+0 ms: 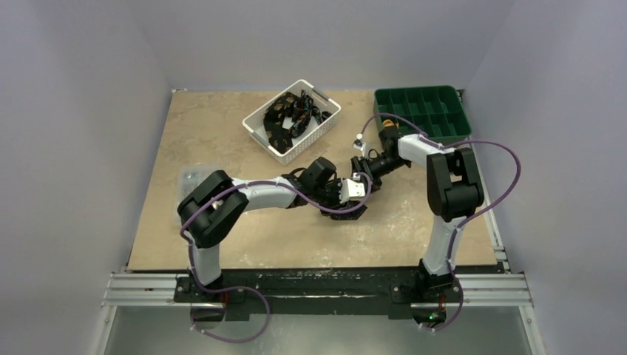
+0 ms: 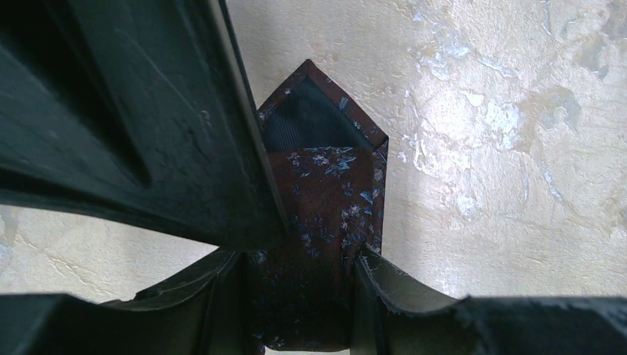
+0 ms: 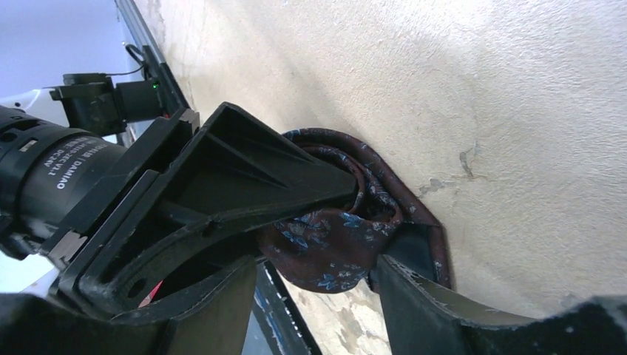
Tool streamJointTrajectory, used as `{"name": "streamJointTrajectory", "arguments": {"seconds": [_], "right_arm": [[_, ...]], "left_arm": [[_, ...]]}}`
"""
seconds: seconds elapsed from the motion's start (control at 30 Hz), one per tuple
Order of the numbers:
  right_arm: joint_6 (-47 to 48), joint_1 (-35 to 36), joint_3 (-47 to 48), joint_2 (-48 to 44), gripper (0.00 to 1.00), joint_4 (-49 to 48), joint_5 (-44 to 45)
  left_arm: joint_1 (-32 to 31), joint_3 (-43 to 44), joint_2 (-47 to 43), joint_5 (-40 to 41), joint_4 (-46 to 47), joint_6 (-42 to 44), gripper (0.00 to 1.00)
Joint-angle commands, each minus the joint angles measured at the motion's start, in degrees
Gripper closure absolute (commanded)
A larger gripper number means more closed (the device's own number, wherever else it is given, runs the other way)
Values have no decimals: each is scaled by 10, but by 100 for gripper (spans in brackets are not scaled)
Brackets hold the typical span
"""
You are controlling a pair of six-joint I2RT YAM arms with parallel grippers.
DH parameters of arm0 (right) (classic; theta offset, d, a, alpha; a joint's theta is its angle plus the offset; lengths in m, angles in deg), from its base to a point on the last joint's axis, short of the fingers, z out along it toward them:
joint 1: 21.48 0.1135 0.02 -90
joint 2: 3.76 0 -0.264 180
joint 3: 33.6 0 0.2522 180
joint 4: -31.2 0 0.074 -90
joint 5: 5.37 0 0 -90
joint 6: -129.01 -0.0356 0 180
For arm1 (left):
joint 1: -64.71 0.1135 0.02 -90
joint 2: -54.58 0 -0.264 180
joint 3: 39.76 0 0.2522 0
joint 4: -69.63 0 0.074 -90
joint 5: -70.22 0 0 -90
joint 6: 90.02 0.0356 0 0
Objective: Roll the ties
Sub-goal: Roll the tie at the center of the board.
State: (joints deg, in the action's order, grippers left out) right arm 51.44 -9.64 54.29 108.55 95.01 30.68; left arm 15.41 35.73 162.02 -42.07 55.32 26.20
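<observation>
From the near edge both arms reach in over the pale, mottled tabletop (image 1: 244, 237) and meet about its middle. The left gripper (image 2: 299, 259) has its jaws pressed against either edge of the tie (image 2: 325, 192), which lies flat on the tabletop here. It is dark brown-red cloth sprinkled with small pale blue marks, and it ends in a pointed tip where a black ribbed lining faces up. Close against it, the right gripper (image 3: 318, 266) has its jaws closing on the tie's other part, a loose roll resting on the tabletop with its coils showing at the end. Farther back stands a white basket (image 1: 260, 133) holding a dark tangle (image 1: 292, 115) I cannot make out, and to its right, at the far corner, sits a green tray (image 1: 423, 111) divided into compartments
</observation>
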Motion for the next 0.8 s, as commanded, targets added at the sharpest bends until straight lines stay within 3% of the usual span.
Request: {"name": "streamJointTrajectory", "arguments": {"seconds": [0.0,0.23,0.33,0.43,0.63,0.77], "right_arm": [[-14,17,-18,-10,43,-33,-14],[14,20,-33,24,71,-27,29],[22,20,-35,29,79,-25,35],[25,19,-33,32,99,-25,38],[27,19,-39,37,100,-43,82],[29,19,-42,35,100,-52,109]], "left_arm": [[-4,-7,35,31,-68,11,80],[-4,0,40,34,-66,-3,75],[-4,3,42,33,-65,-9,74],[-4,6,43,33,-63,-12,72],[-2,-8,27,32,-27,-34,59],[-1,-30,2,8,39,-60,41]]}}
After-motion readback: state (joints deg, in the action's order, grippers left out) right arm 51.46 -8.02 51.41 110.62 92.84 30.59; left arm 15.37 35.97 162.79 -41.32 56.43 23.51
